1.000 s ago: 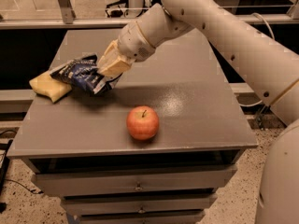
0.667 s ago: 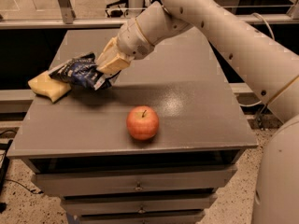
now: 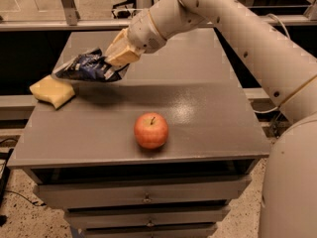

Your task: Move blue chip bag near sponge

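Observation:
The blue chip bag (image 3: 88, 66), a crinkled navy foil bag with pale print, hangs a little above the grey table (image 3: 208, 128) at its far left. My gripper (image 3: 117, 59) is shut on the bag's right end and holds it up. The pale yellow sponge (image 3: 52, 91) lies on the table's left edge, just below and left of the bag, with a small gap between them. My white arm reaches in from the upper right.
A red-orange apple (image 3: 151, 130) stands near the table's front middle. Drawers (image 3: 143, 197) sit under the tabletop. A rail and chair legs show behind the table. My arm's body fills the right side.
The gripper has lifted the bag slightly off the table and away from the sponge; the bag now hangs free with a shadow under it.

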Controlling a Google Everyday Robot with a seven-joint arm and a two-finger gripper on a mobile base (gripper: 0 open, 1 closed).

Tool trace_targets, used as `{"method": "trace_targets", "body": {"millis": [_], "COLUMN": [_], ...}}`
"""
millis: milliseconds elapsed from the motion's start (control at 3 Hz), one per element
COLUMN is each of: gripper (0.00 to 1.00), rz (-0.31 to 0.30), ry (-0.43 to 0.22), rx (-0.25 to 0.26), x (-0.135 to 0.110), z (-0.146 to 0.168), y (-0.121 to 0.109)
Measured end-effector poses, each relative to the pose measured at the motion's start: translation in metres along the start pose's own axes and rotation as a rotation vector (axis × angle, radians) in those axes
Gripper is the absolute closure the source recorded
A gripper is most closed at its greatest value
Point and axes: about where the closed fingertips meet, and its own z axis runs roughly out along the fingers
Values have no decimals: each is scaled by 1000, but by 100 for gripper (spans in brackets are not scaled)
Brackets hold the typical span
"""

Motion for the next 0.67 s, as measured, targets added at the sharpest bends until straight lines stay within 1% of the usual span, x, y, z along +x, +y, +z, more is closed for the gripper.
{"method": "trace_targets", "body": {"millis": [667], "gripper": [100], "rz": [14], "ry": [4], "rx": [20], "x": [9], "z": [8], "y": [-6]}}
